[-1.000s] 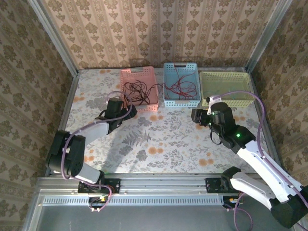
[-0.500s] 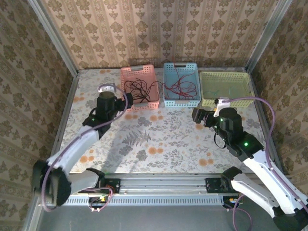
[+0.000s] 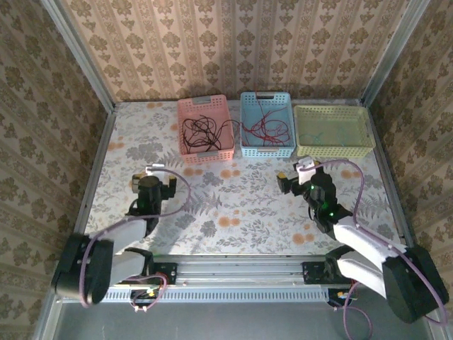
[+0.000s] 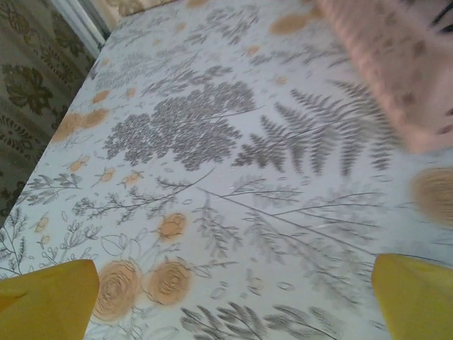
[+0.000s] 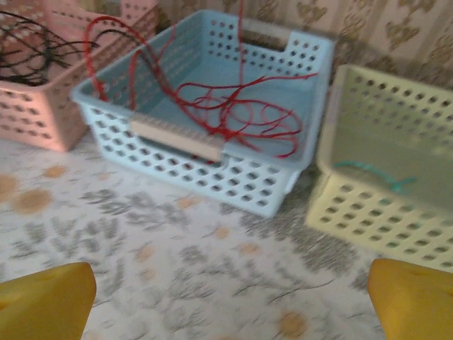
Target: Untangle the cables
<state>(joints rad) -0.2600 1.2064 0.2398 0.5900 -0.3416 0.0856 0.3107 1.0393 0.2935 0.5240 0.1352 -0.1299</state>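
At the table's far edge, thin red curly cables (image 5: pixel 233 113) lie in the pale blue perforated plastic basket (image 5: pixel 233 177). Thin black curly cables (image 3: pixel 200 131) sit in the pink perforated plastic basket (image 3: pixel 205 157) just beside it (one strand crosses between the two). Left gripper (image 4: pixel 230 297) and right gripper (image 5: pixel 228 301): fingers spread wide, holding nothing, over the floral tablecloth (image 3: pixel 233 202).

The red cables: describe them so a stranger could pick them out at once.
At the far edge of the table stand a pink basket, a blue basket and a yellow basket. The red cables lie in the blue, middle one. Only colour separates them from the black cables in the pink one.
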